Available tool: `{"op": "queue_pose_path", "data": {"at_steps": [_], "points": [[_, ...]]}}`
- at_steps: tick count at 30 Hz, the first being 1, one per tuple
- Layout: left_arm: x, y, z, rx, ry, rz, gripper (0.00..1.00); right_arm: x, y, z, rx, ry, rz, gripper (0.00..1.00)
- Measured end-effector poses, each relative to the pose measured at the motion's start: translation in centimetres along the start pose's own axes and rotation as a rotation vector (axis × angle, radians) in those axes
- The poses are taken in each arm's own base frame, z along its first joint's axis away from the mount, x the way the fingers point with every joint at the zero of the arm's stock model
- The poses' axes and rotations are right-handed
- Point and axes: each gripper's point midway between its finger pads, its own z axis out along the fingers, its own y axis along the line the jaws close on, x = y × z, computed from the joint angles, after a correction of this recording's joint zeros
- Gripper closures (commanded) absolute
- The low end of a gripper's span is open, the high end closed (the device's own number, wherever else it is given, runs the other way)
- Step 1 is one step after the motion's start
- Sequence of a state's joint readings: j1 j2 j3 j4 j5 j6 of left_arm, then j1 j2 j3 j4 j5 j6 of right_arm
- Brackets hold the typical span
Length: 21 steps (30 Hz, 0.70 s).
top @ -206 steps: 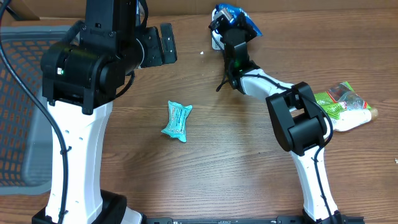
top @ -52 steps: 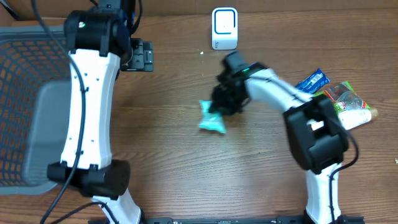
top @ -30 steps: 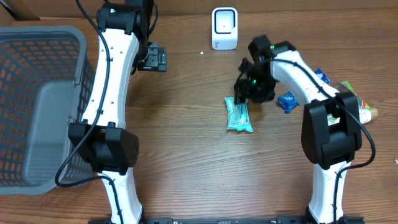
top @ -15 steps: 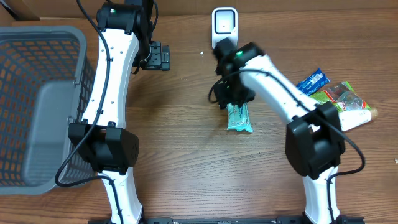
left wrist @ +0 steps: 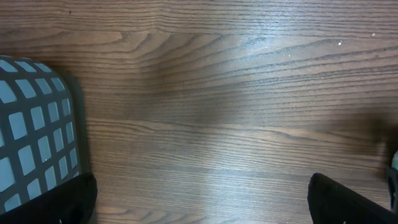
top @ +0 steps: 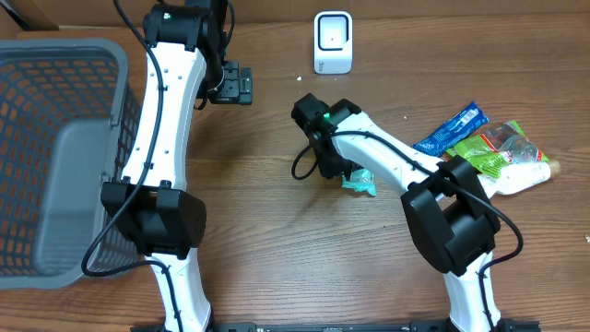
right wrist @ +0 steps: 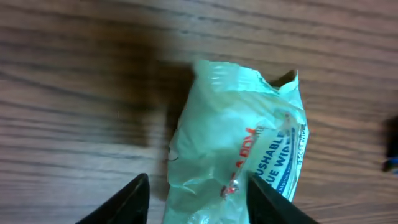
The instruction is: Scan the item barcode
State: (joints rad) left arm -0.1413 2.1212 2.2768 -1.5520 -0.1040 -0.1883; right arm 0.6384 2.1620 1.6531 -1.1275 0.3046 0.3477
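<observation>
The wipes packet [top: 361, 181] lies on the counter [top: 277, 249] about midway across, a little nearer the far edge than the near one, and I see only a teal corner of it from overhead because the right arm covers the rest. On the right wrist camera the right end effector [right wrist: 198, 183] straddles the crumpled packet, one finger [right wrist: 134, 199] on each side. The jaws stand partly apart, and I cannot tell whether they press on the packet. The left end effector [top: 235, 85] hangs over the far left part of the counter with its jaws spread wide, holding nothing. The white scanner [top: 333, 41] stands at the far edge. A grey basket [top: 55, 55] sits at the left edge. A blue packet [top: 452, 129] and a green packet [top: 493, 148] lie by the right edge.
</observation>
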Motion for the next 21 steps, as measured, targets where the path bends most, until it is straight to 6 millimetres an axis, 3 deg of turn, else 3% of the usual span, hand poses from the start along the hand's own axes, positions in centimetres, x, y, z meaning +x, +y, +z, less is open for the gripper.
{"op": "queue_pose_path", "data": {"at_steps": [6,14,21], "points": [[0.0,0.0,0.0,0.0,0.0,0.0,0.01,0.1,-0.8,0.7,0.045,-0.031,0.006,0.52],[0.0,0.0,0.0,0.0,0.0,0.0,0.0,0.5,-2.2,1.2,0.118,-0.058,0.008,0.96],[0.0,0.0,0.0,0.0,0.0,0.0,0.01,1.2,-2.5,1.4,0.129,-0.032,0.004,0.96]]}}
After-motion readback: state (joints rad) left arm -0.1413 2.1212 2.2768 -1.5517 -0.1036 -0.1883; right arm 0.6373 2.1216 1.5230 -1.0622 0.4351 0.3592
